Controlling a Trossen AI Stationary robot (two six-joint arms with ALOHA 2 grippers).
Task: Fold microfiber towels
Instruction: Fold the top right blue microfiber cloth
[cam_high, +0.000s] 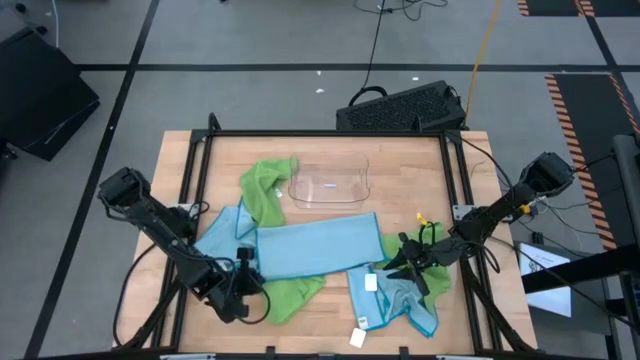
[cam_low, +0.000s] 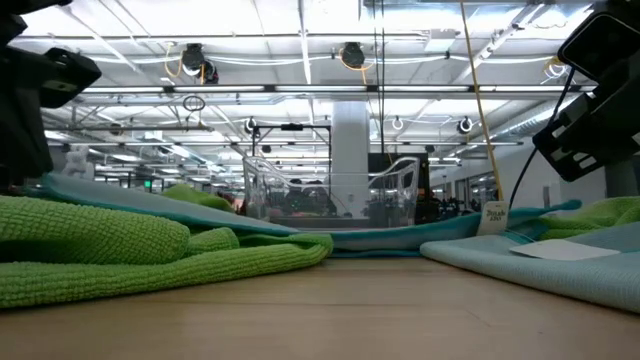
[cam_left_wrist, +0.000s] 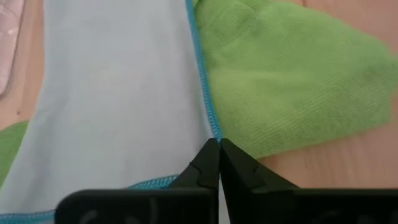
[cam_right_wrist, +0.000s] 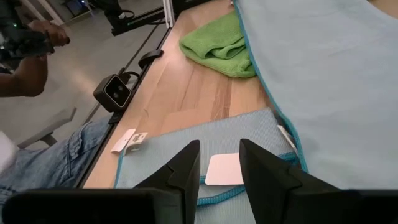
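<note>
Your left gripper (cam_left_wrist: 219, 155) is clenched tight on the stitched teal edge of the long light blue towel (cam_high: 318, 248), at the near-left corner, where that edge runs right beside a lime green towel (cam_left_wrist: 292, 74).

Risks from here:
- Pinch looks thin, hem only. A fast lift or sideways pull could slip the cloth out of the jaws.
- The green towel touches the blue edge right at the fingertips. Can't confirm from the wrist view whether a green fold is caught too; if so, both cloths come up together.
- The blue towel overlaps the other cloths, so dragging it may bunch them or shove the clear plastic tray (cam_high: 330, 185) lying just beyond it.

Your right gripper (cam_right_wrist: 219, 163) hangs low with jaws partly apart and nothing between them, over a second light blue towel (cam_high: 400, 300); its white tag (cam_right_wrist: 225, 169) sits directly below the fingertips. A loose corner could snag if that arm drops w/o aiming.

Towel condition: the long blue one lies spread as a flat strip between the two grippers, roughly smooth, teal border visible. The one under the right gripper is rumpled. Another lime green towel (cam_high: 270, 185) is crumpled by the tray, well beyond the left gripper. None look fully folded yet.
</note>
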